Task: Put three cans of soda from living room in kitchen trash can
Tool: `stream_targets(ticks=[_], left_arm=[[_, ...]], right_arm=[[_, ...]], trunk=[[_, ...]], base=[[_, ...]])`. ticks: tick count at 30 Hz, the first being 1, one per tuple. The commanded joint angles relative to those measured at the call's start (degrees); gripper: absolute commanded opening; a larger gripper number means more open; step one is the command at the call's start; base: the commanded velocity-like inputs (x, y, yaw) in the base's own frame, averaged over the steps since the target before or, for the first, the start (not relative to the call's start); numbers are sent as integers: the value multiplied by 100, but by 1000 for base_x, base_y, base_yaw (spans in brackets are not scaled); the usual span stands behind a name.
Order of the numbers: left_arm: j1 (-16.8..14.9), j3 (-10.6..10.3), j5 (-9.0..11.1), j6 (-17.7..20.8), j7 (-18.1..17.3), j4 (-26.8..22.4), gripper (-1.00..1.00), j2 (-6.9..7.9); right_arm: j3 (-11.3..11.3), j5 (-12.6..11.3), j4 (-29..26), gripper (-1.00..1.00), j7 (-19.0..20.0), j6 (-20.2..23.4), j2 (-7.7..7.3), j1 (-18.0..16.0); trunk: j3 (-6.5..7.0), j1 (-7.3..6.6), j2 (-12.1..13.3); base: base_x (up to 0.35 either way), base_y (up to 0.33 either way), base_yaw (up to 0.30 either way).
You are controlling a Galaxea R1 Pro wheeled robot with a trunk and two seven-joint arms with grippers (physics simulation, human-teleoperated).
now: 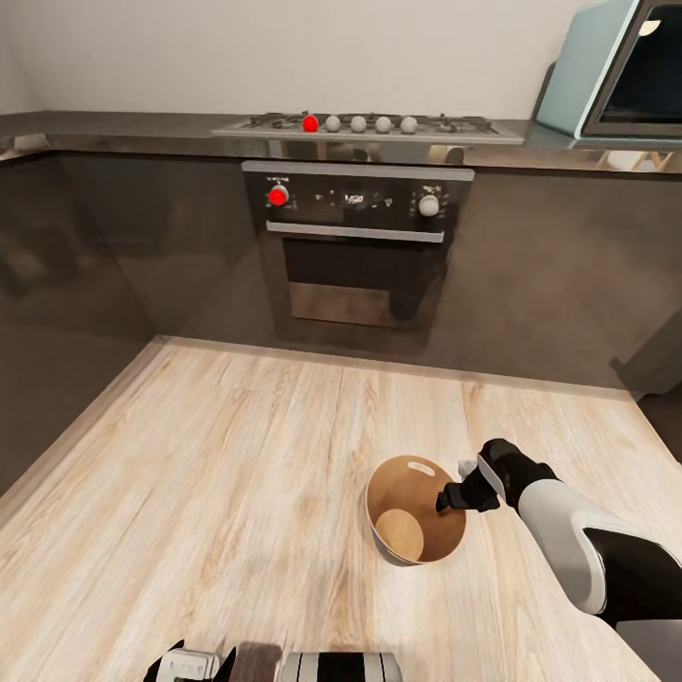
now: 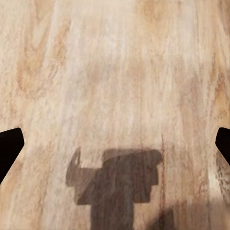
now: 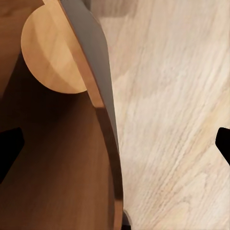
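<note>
Kitchen, seen from the head camera: trash can upright on the pale wood floor, long axis vertical, open mouth facing up toward the camera, a short way out from the oven. Round and tapered, wider at the rim than at the base; orange-brown inside, with a lighter tan disc for a bottom and a pale oval handle slot cut near the far rim. Interior bare, no can visible in it. Thin outer wall just visible as a pale grey band along the near edge.

Right gripper poised over the bin's right rim, black fingers reaching in toward the opening at the end of a white and black forearm. From the right wrist camera: bin rim running as a curved edge between the two dark fingertips, brown interior on one side, wood floor on the other. Jaws spread wide, nothing between them but the rim below.

Left gripper low at the robot's front, aimed straight down at bare floorboards, with its own shadow cast on the wood. Fingers at the far edges of the left wrist picture, fully parted and holding nothing.

Behind: dark grey cabinets, hob with one red knob and four pale ones, microwave on the counter at right.
</note>
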Motion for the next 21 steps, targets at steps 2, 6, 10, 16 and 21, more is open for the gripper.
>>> stream_targets(ticks=[2,6,10,16,21], left_arm=[[-1,1,0,0,1,0,100,0],[0,2,0,0,-1,0,100,0],[2,0,0,0,-1,0,100,0],[1,2,0,0,-1,0,100,0],[-1,2,0,0,-4,0,100,0]], right_arm=[[0,0,-2,100,3,1,-2,0],[0,0,-7,-100,5,-5,-10,0],[-6,0,-1,-100,5,-86,-18,0],[-8,0,7,-100,12,-182,-18,0],[-9,0,8,-100,14,-197,-28,0]], trunk=[[0,0,0],[0,0,0],[0,0,0],[0,0,0],[0,0,0]], base=[[0,0,0],[0,0,0],[0,0,0],[0,0,0],[0,0,0]])
